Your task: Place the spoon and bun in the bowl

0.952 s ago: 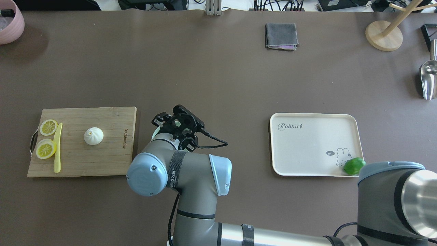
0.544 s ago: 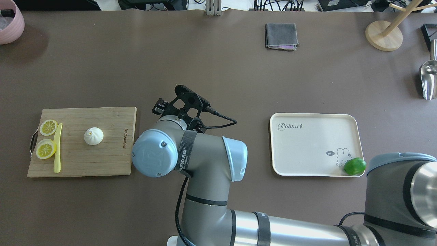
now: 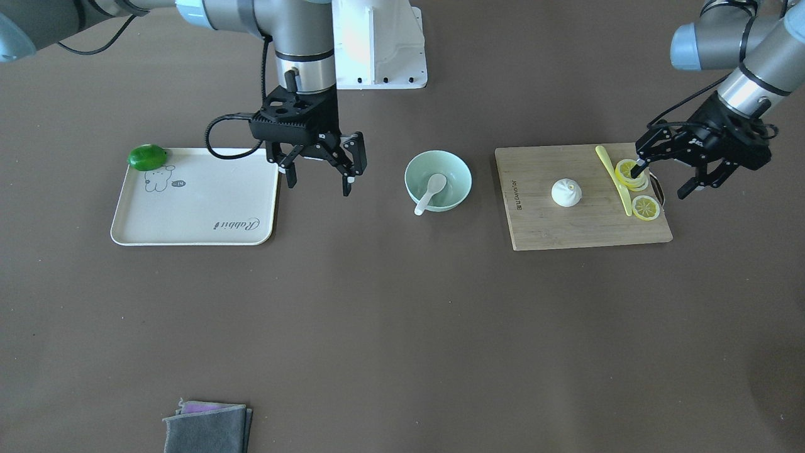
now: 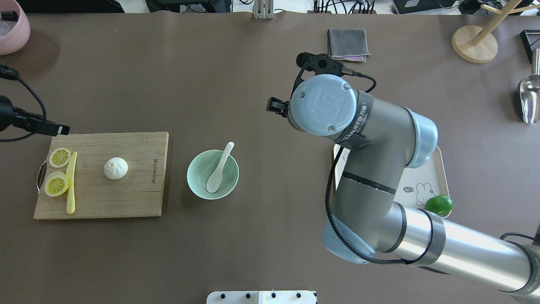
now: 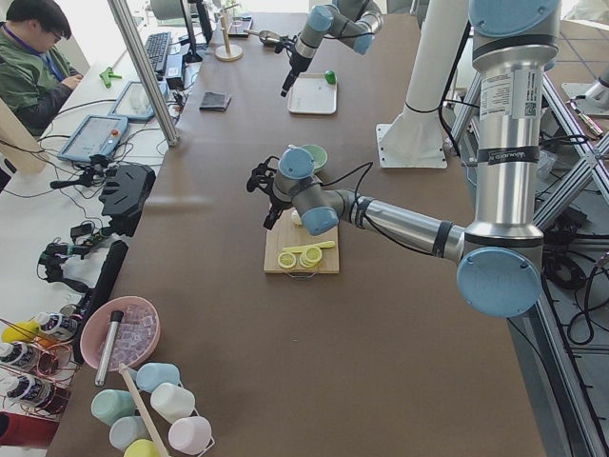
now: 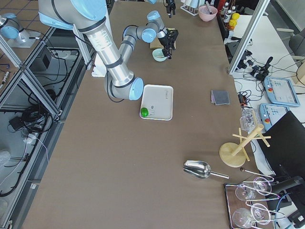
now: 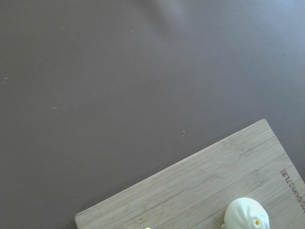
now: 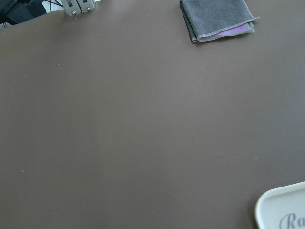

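Note:
The pale mint-green bowl (image 4: 197, 169) stands mid-table, also in the front view (image 3: 456, 172). The white spoon (image 4: 220, 169) lies in it, scoop down, handle leaning over the rim (image 3: 430, 191). The white pleated bun (image 4: 115, 168) sits on the wooden cutting board (image 4: 130, 194), also in the front view (image 3: 566, 192) and left wrist view (image 7: 247, 214). My right gripper (image 3: 319, 180) is open and empty, hovering between the bowl and the tray. My left gripper (image 3: 660, 182) is open and empty above the board's lemon-slice end, apart from the bun.
Three lemon slices (image 3: 631, 174) and a thin yellow knife (image 3: 613, 176) lie on the board. A cream tray (image 3: 195, 214) holds a green lime (image 3: 146, 156). A grey cloth (image 4: 348, 43), a wooden stand (image 4: 474, 42), a metal scoop (image 4: 529, 99) and a pink bowl (image 4: 10, 25) sit along the table's edges.
My right arm has swung away from over the bowl toward the tray, uncovering the bowl with the spoon in it. My left gripper has come into the overhead view at the left edge.

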{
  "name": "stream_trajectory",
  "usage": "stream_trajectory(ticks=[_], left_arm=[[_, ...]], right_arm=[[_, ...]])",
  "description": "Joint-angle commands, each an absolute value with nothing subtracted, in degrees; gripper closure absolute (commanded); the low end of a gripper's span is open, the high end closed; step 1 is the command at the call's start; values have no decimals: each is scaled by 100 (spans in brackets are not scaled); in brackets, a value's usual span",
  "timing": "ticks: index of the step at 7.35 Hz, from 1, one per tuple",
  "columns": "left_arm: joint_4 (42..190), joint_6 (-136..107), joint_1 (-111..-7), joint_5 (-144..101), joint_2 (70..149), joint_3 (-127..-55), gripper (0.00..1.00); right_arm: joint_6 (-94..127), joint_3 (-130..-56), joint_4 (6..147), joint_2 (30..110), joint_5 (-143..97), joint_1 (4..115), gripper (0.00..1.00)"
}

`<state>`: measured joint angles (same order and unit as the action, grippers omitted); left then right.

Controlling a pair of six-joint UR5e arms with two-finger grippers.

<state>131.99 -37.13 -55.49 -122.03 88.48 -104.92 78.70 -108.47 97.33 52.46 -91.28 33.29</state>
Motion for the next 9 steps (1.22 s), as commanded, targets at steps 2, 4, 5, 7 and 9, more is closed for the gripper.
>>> stream_trajectory(ticks=[2, 4, 5, 7, 9], left_arm=[[13219, -4612, -4135, -10745, 9096, -10494, 2], [13228, -4606, -3815, -10363, 9044, -10442, 8], [13219, -4597, -3745, -10354, 9044, -10337, 23], [13228, -4597, -3621, -10134, 9035, -10274, 80], [13228, -4579, -3630, -10134, 8983, -10527, 100]], right_arm=[[5298, -11267, 9415, 6281, -11279, 4838, 0], [4791, -11259, 9089, 6679, -11610, 5176, 0], [4799, -11259, 9079, 6688, -11602, 5168, 0], [4834, -11259, 9079, 6688, -11593, 5168, 0], [4878, -11259, 9070, 6680, -11601, 5168, 0]])
